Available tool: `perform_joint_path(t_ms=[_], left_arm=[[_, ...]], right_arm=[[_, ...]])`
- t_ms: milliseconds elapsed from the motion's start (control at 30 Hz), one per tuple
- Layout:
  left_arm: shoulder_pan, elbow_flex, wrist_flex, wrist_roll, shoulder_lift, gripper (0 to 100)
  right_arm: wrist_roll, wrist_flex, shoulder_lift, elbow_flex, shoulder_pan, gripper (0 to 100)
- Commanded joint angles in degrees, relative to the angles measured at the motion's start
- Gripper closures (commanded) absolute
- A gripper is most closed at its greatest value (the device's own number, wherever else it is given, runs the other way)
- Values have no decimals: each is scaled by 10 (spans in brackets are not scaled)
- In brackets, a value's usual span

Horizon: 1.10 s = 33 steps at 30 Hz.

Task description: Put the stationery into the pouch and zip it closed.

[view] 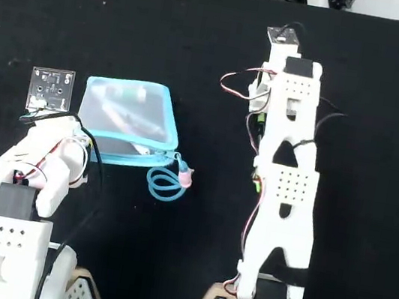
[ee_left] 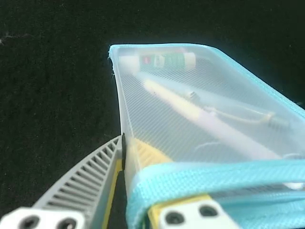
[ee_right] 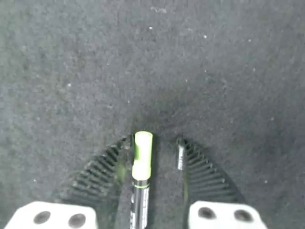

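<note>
- High view, nearest edge: the left arm [view: 21, 197] stands folded and short at the edge of the black table [view: 370, 222], while the right arm [view: 281, 208] stretches far out over it.
- At the left arm's tip, the left pincer [ee_left: 125, 149] is clamped on the near corner of the pouch [ee_left: 190, 119]. Its grey ribbed finger [ee_left: 88, 188] presses one face, and yellow shows through the translucent wall on the other.
- From that corner the pouch's blue zipper band [view: 133, 160] runs along the near edge to the opposite near corner. A blue cord loop [view: 165, 186] and a small pink tag [view: 186, 177] lie on the table there. Whether the zipper is drawn across, I cannot tell.
- The pouch itself is held with its near side up off the table, just ahead of the left arm, well apart from the right arm.
- Inside it, a long pale pen [ee_left: 200, 114] lies slantwise, and a short tube with a red-and-green label [ee_left: 162, 60] rests along the far edge.
- Farther out and off to the side of the pouch is the right pincer [ee_right: 154, 142], its fingers parted above the table.
- A black marker with a lime-green cap [ee_right: 142, 152] sits between those fingers — against one, with a plain gap to the other, so the tips are not squeezing it. It is outside the pouch.
</note>
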Motion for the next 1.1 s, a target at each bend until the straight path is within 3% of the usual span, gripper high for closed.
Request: perform_joint_path(t_ms=[0,67,267,533,1067], left_arm=[[2,-8,-9,4,-6,970],[2,-8,-9,4,-6,970],[2,-8,-9,4,-6,970],[2,-8,-9,4,-6,970],[2,-8,-9,4,-6,970]], right_arm=[[-1,31,26,-76,4,898],[0,54,39,-115,9,990],[-1,113,43,-253,15,988],[-4,115,-88,-180,17,988],[-4,94,-639,398,11,988]])
